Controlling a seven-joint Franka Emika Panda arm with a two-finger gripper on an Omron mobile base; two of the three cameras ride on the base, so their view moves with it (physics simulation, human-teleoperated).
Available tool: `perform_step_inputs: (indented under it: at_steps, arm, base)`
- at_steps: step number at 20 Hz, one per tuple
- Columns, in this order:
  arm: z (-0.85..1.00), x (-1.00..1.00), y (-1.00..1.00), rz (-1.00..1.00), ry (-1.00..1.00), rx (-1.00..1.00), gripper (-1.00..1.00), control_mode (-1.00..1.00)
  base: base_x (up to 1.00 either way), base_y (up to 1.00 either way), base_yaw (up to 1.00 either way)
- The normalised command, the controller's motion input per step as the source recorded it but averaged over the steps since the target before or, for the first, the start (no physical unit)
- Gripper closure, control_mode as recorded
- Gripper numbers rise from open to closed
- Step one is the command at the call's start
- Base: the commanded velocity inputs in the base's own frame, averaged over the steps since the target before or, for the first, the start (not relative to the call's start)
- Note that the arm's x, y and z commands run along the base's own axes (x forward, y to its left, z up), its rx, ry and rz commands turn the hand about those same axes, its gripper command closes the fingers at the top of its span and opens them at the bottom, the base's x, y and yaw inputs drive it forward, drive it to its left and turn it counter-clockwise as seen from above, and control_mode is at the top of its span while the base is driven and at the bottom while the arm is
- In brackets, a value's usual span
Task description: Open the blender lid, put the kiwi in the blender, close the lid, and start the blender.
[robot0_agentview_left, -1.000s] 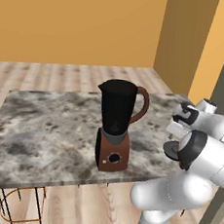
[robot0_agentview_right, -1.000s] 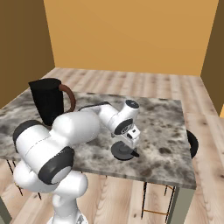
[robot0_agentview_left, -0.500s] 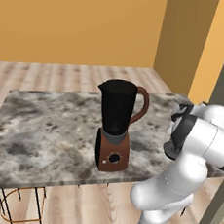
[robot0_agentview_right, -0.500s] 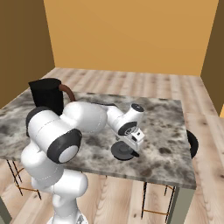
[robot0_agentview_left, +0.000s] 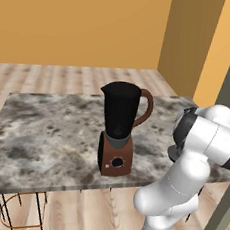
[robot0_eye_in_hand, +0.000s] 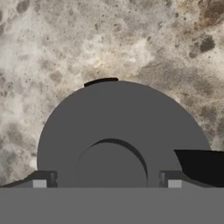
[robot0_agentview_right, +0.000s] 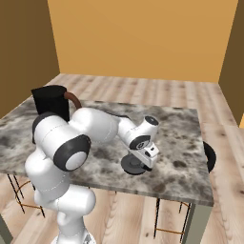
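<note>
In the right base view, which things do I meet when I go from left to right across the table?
Blender → robot arm → gripper over the blender lid → bare right part of the table.

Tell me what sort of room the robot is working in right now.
Most likely a home kitchen, rendered. A blender stands on a marble-look counter, its lid lies off on the counter under the gripper, and wire stools stand below on wood flooring.
</note>
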Motion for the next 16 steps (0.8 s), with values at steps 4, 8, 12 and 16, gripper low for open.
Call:
perform_step_inputs:
  at_steps: [4,8,12,16]
  arm:
    - [-0.36,0.0,0.0,-0.01,0.0,-0.02,-1.0,-1.0]
    - [-0.37,0.0,0.2,0.0,0.0,-0.01,-1.0,-1.0]
    - [-0.3,0.0,0.31,0.0,0.0,0.0,-1.0,-1.0]
    - [-0.36,0.0,0.31,0.0,0.0,0.0,-1.0,-1.0]
  base:
    - [0.0,0.0,0.0]
    - [0.0,0.0,0.0]
    - [0.0,0.0,0.0]
    - [0.0,0.0,0.0]
